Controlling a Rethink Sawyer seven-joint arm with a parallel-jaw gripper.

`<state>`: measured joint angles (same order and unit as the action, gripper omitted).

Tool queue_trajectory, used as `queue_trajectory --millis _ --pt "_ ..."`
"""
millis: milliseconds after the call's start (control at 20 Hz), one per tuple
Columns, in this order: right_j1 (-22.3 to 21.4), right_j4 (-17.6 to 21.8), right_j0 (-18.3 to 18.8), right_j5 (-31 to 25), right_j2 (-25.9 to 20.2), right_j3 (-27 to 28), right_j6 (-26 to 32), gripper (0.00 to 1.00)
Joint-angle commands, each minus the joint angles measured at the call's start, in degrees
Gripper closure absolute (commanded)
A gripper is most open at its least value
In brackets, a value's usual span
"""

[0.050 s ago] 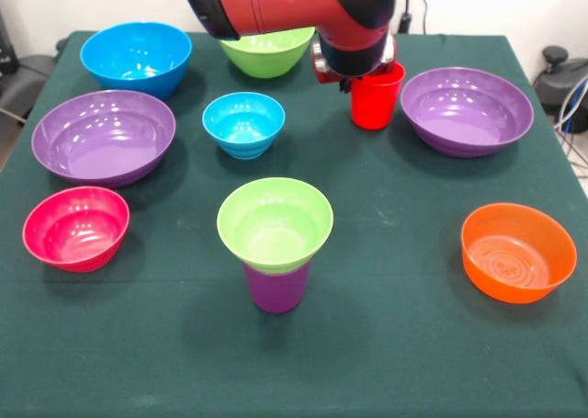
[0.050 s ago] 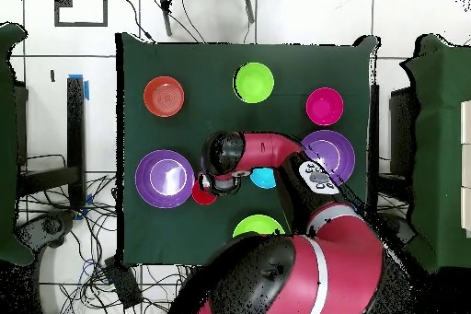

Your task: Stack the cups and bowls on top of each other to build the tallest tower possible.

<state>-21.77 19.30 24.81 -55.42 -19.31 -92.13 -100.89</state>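
Front view: the red and black arm [image 1: 294, 9] reaches down over the red cup [image 1: 375, 98], which stands upright on the green counter [image 1: 395, 344] just beside a wide purple bowl [image 1: 466, 110]. The jaws are hidden behind the wrist and cup rim; whether they grip cannot be told. Near the front edge, a lime green bowl [image 1: 275, 223] sits nested in the purple cup [image 1: 277, 288].

Overhead view: the arm's head covers most of the red cup [image 2: 202, 194], between the purple bowl [image 2: 165, 179] and a small blue bowl [image 2: 264, 179].
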Motion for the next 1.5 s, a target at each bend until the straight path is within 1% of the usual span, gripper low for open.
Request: queue_trajectory --millis 50,500,550,1000,1200,1250,1500 --pt "0.66 4.85 0.04 0.45 -1.81 3.03 6.88 1.0" --pt "-0.07 4.8 0.03 -0.31 -1.59 2.69 6.82 1.0" --pt "-0.16 4.82 0.02 -0.33 -1.63 2.63 6.89 0.0" --pt "-0.44 4.8 -0.16 -0.29 -1.53 2.41 6.55 0.0" --pt "-0.26 4.1 -0.16 0.44 -1.59 1.97 5.42 0.0" --pt "-1.15 4.18 0.06 1.11 -1.62 0.68 5.33 0.0" --pt "-2.14 4.32 0.31 1.42 -1.82 -0.2 5.73 0.0"
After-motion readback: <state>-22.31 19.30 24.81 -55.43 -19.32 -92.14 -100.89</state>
